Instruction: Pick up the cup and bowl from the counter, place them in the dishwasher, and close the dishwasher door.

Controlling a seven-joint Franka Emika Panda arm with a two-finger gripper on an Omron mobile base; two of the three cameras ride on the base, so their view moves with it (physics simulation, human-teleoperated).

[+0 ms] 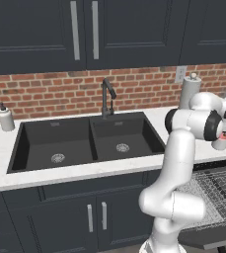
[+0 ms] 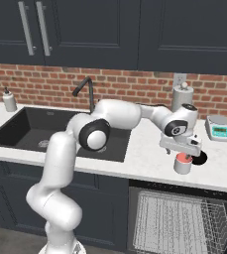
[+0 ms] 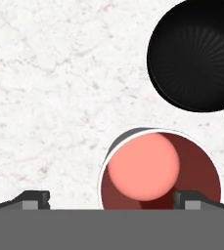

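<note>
White speckled table (image 2: pixel 149 149) right of the sink carries the red cup (image 2: pixel 183 162) beside the black bowl (image 3: pixel 194 56), while the fingers (image 3: pixel 116 200) hover spread wide above the cup, gripping nothing.

The cup (image 2: pixel 183 163) stands on the counter (image 2: pixel 144 149), with the bowl (image 2: pixel 200 158) just beside it at about two o'clock and the scale (image 2: pixel 219 128) farther back at one o'clock. The sink (image 2: pixel 40 130) lies well off at nine o'clock. The dishwasher (image 2: pixel 179 221) sits open below the cup.
</note>
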